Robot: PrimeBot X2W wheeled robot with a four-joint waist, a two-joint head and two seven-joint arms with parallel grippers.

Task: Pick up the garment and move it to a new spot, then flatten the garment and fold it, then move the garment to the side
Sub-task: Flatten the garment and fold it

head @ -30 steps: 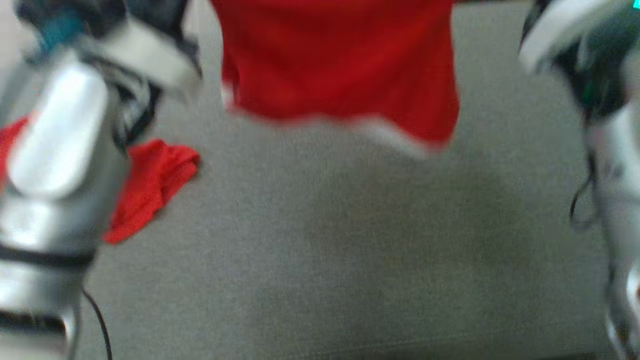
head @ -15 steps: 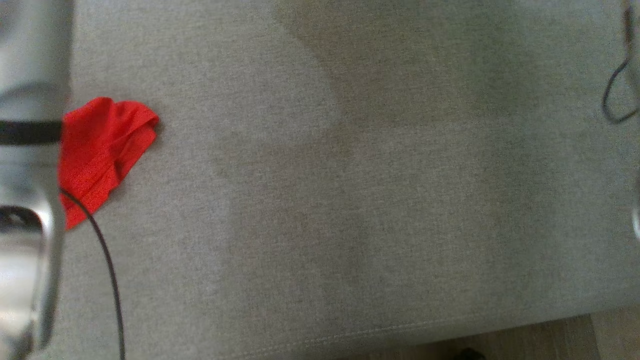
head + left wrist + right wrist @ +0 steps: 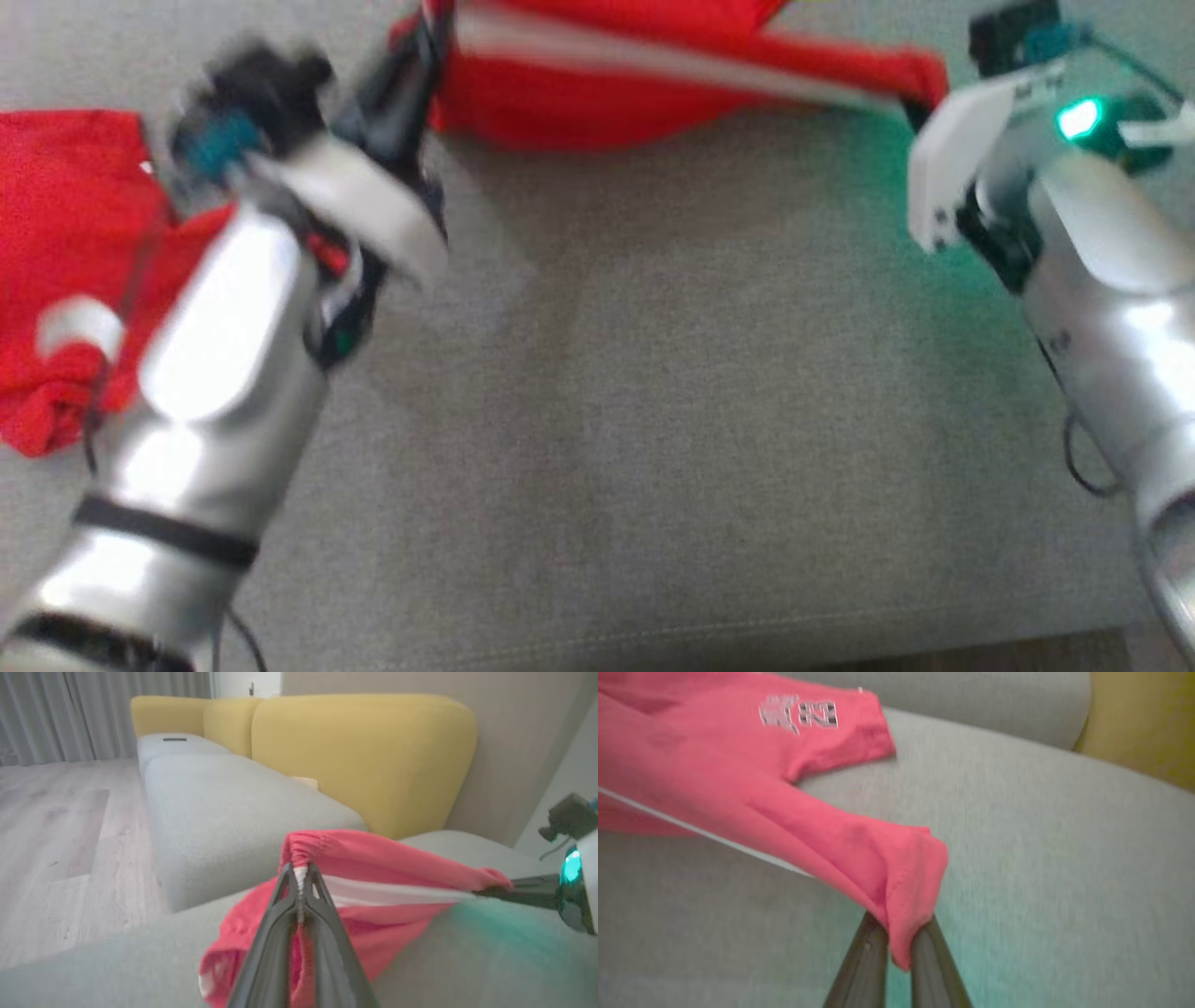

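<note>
Both claws clamped on the garment [image 3: 607,103]. The left claw [image 3: 299,875] pinches a gathered, elastic-looking edge, jaws nearly together. The right claw [image 3: 899,931] pinches a folded corner at the far end, jaws narrow with cloth between.

The garment is strung between the 2 claws at the far side of the grey sofa seat [image 3: 653,420]. The white stripe [image 3: 392,895] is pulled taut below a red fold along the top and the rest sags below it. Part of the sag lies on the cushion.

Handling, my read:
- Thin, light, limp knit with 0 stiffness. It goes wherever the held points go.
- The seat fabric looks grippy, so the garment should drag and bunch rather than slide. Lift to reposition.
- Keep tension between the 2 holds when laying it down.
- Grip hems, corners or the elastic edge. Mid-panel pinches will probably grab both layers.
- The right hold is close to the corner tip and could slip under a hard pull.

Around:
- A second red garment [image 3: 65,233] is heaped on the seat just beside the left arm. Same colour, so there's a mix-up or snag risk, and it takes up that side as a place to set this one down.
- The yellow backrest [image 3: 364,756] limits reach behind.
- The wood floor [image 3: 56,835] is past the seat's front edge.
- A loose cable [image 3: 1083,467] hangs by the right forearm.
</note>
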